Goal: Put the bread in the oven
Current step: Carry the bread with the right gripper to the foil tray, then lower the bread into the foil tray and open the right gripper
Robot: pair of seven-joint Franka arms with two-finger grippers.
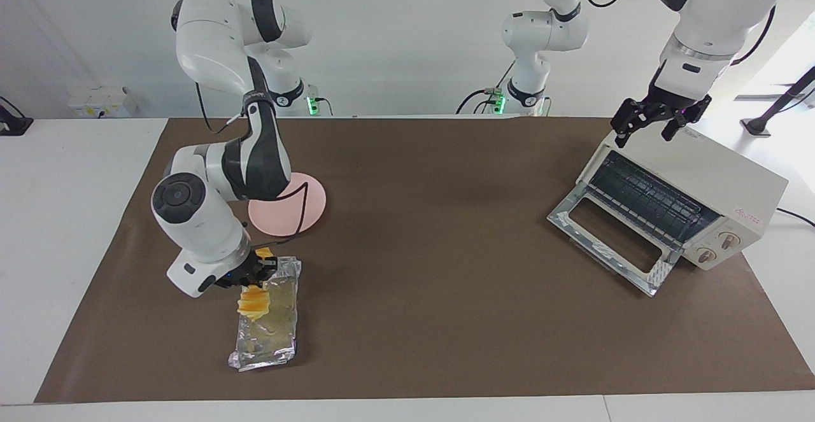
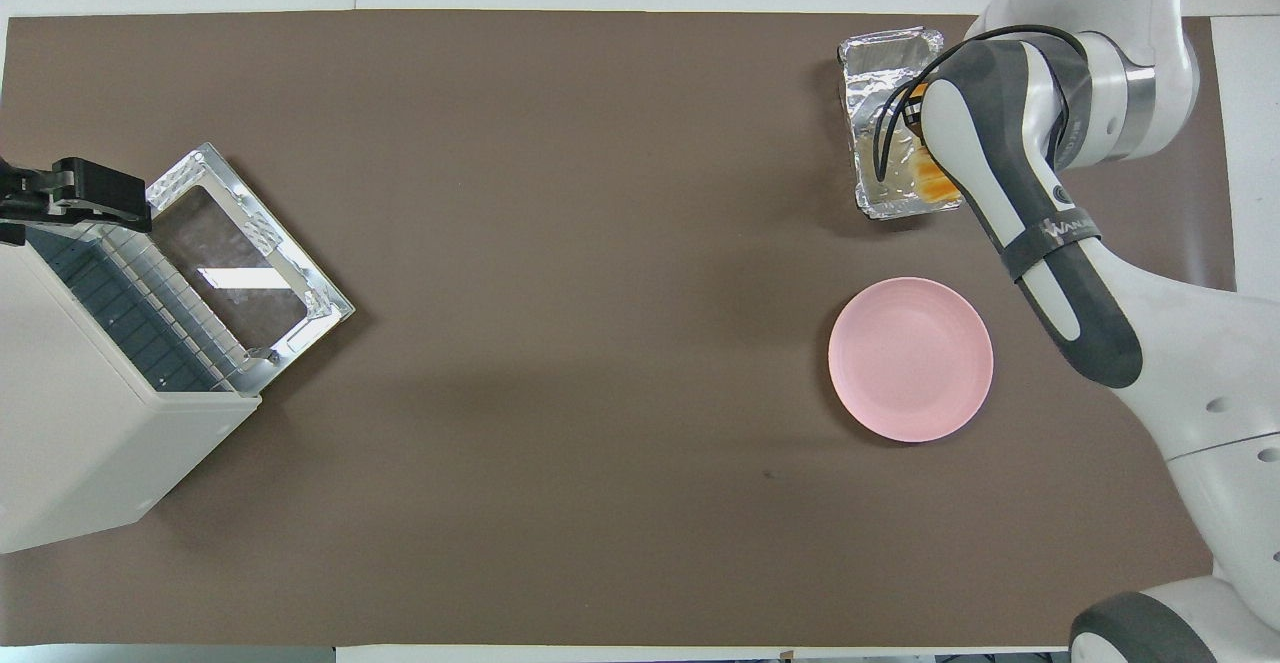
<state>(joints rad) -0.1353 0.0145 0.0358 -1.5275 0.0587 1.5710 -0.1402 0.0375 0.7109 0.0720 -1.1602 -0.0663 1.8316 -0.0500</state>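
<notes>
Yellow-orange ridged bread (image 1: 253,302) hangs clamped in the right end effector (image 1: 253,275) over the crinkled silver foil tray (image 1: 270,330), while the left end effector (image 1: 660,119), fingers spread, waits above the cream-white toaster oven (image 1: 694,183).

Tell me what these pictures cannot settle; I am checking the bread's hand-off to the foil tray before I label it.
- Overhead view: the right arm's link covers the right tool and most of the bread.
- Facing view: whether the bread rests in the foil tray or hangs above it is unclear at the right tool.
- Overhead view: the oven is cut by the picture's edge.
</notes>
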